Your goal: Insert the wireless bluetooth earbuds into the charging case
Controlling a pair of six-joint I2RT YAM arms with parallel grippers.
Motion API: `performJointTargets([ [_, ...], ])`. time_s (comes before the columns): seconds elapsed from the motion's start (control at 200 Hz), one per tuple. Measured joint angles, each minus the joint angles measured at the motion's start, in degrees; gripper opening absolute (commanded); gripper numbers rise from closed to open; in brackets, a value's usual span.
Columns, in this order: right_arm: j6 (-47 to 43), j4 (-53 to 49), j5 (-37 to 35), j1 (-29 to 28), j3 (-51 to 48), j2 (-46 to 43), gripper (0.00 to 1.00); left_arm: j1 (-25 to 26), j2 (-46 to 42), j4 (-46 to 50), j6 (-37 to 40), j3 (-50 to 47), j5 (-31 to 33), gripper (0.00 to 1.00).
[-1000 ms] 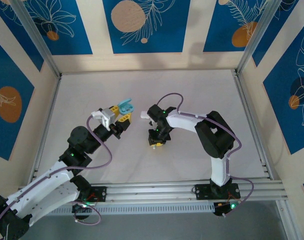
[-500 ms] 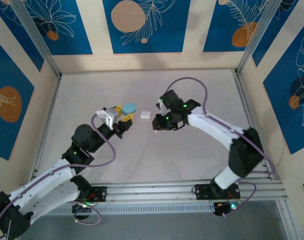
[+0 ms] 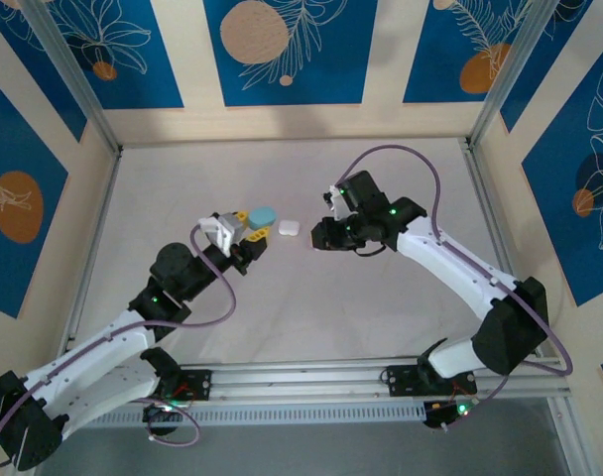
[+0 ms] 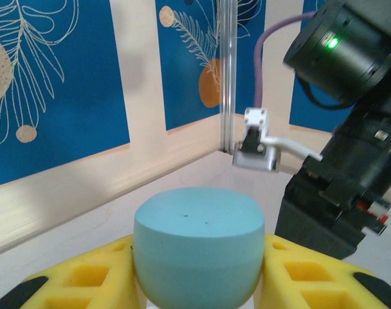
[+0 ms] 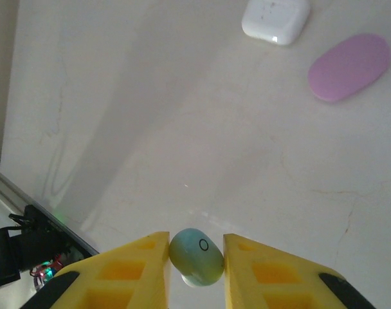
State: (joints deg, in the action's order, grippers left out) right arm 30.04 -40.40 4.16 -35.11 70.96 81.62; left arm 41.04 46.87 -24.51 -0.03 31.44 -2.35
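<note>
L gripper (image 4: 199, 283) is clamped on the teal case (image 4: 199, 238). One yellow finger (image 4: 86, 280) presses each side, and the case stands upright w/ its domed top up. A faint seam runs round the case just below the domed top. Lid looks shut, tho the close-up angle is poor, so not sure. In the top view the case sits at the tip of the L arm, left of centre over the table (image 3: 182, 178), pointing toward the R arm. In the L wrist view the R arm's black wrist (image 4: 340, 45) stands just behind the case to the right, w/ a green light lit.

R gripper (image 5: 195, 251) is pinching a teal earbud (image 5: 197, 257). It's a small egg-shaped bud w/ a tiny black ring mark, wedged btwn the two yellow fingertips, jaws nearly together.

White case (image 5: 276, 19) lies flat on the table, closed. From the top cam it's btwn the two grippers, near the teal case and not touching it. Pink case (image 5: 348, 66) lies flat just beside the white one w/ a small gap. Both are well ahead of the R fingertips in the R wrist view.
</note>
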Motion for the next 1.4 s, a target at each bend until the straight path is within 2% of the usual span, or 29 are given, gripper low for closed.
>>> performJointTargets([
  [0.345, -0.5, -0.7, 0.6, -0.2, 1.5, -2.1, 0.27, 0.0, 3.9, -0.1, 0.0, -0.3, -1.6, 0.41],
  [0.665, -3.1, -0.8, 0.8, -3.7, 6.8, -8.0, 0.27, 0.0, 8.1, -2.6, 0.2, -0.4, -3.6, 0.41],
  [1.401, -6.5, -1.2, 6.0, -6.8, 9.4, -3.4, 0.27, 0.0, 8.1, -3.8, 0.2, -0.4, -8.4, 0.40],
])
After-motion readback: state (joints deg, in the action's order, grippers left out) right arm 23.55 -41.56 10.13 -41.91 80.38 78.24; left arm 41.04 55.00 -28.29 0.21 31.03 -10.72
